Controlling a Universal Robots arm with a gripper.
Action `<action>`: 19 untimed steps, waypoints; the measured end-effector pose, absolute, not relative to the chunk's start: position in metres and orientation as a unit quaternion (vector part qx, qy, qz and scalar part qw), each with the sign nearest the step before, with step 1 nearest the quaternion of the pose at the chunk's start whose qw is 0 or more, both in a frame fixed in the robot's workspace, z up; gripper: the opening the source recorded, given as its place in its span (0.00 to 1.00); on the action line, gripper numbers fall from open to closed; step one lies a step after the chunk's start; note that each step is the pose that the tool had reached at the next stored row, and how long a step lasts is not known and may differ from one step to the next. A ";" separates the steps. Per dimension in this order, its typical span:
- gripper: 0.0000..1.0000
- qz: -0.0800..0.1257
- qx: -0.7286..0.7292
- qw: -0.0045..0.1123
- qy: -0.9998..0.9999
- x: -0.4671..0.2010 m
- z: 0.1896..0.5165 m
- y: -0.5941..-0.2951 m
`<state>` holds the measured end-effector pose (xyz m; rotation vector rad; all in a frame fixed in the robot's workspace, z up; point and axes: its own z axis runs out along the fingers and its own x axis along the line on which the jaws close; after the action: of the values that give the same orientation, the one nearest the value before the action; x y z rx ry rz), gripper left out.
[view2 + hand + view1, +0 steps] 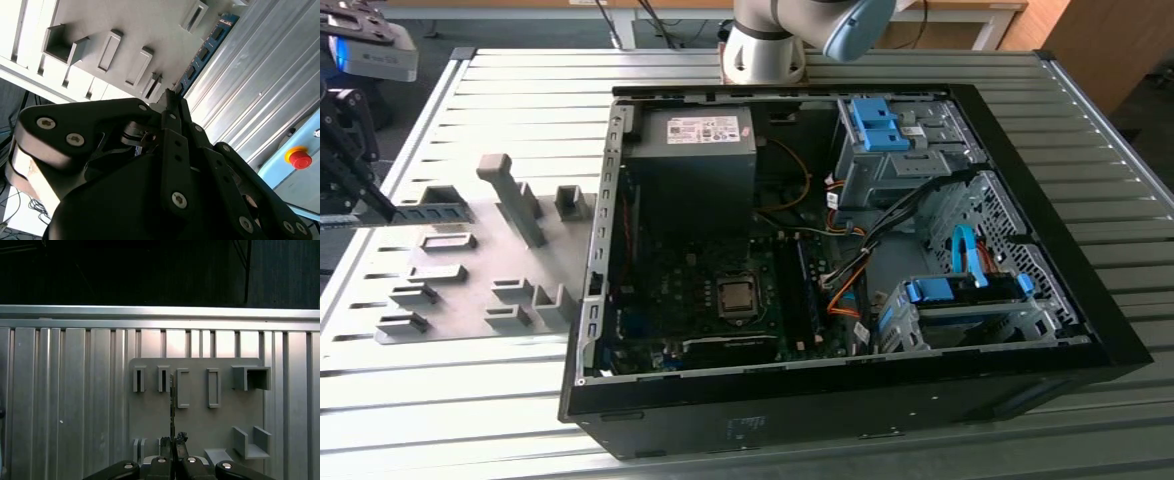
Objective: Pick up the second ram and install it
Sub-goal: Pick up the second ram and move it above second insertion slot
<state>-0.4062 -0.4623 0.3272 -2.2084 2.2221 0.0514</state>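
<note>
The gripper (170, 98) is closed narrowly near the middle of the second ram (205, 49), with the fingertips pinching the stick between them. In the second wrist view the ram is a long blue board with black chips, reaching away from the fingertips alongside the grey plate (125, 25) and over the ribbed metal table (260, 75).

In the first wrist view the same stick is seen edge-on as a thin dark line (172, 405). It runs out from the closed fingertips across the grey plate (200, 425), and its far end sits between two of the slotted holder blocks (163, 379). I cannot tell whether it touches the plate or is clear of it.

In the exterior view the gripper (347, 160) is at the far left edge of the frame, by the left end of the plate (474, 265). It is well apart from the open computer case (854, 400), which fills the centre and right. The arm's base (767, 45) stands at the top centre, behind the case. A red button (300, 159) on a light blue box appears in the second wrist view.
</note>
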 end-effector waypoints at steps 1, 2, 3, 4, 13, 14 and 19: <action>0.14 0.016 -0.705 0.004 0.709 -0.406 0.328 -0.462; 0.14 0.016 -0.705 0.004 0.709 -0.406 0.329 -0.462; 0.14 0.016 -0.705 0.004 0.709 -0.406 0.330 -0.462; 0.14 0.016 -0.705 0.004 0.709 -0.406 0.331 -0.462; 0.14 0.016 -0.705 0.004 0.709 -0.406 0.340 -0.462; 0.14 0.016 -0.705 0.004 0.709 -0.406 0.341 -0.462; 0.14 0.016 -0.705 0.004 0.709 -0.406 0.347 -0.462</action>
<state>-0.4062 -0.4623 0.3470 -2.2084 2.2221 0.0514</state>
